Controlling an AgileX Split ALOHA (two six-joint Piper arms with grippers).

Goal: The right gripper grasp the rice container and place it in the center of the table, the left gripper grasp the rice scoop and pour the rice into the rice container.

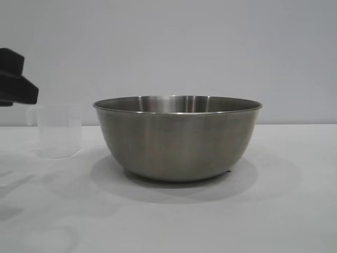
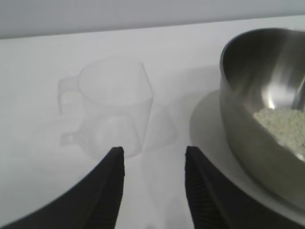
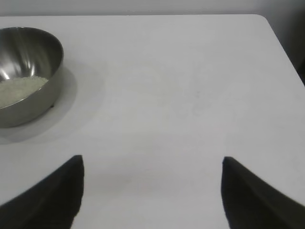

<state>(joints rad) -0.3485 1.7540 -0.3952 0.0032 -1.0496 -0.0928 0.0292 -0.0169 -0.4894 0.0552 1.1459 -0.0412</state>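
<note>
while the rice container (image 1: 178, 138) stands upright in the middle of the white tabletop (image 1: 284, 211), the rice scoop (image 1: 59, 130) stands upright just beside it, off toward the left arm's side, with a strip of bare surface between the two. the container is a big round steel bowl with a thin rolled rim; the scoop is a small clear plastic cup with a loop handle at its rim, and nothing shows inside it. the rice (image 2: 285, 125), a low off-white heap of tiny grains, lies in the bottom of the bowl, as both wrist views show.

the left gripper (image 2: 153, 155) hovers close to the scoop, its fingers (image 2: 113, 181) released and parted, with nothing between them. in its wrist view the two black tips frame bare tabletop, the scoop stands a little way beyond them, and the bowl is off to one side. in the exterior view only a black part of that arm shows at the left edge, above the scoop and not touching it.

the right gripper (image 3: 152, 164) is held well apart from the bowl, over bare tabletop, fingers (image 3: 64, 186) spread wide and grasping nothing. the container appears farther off in its wrist view, near the tabletop's far side.
</note>
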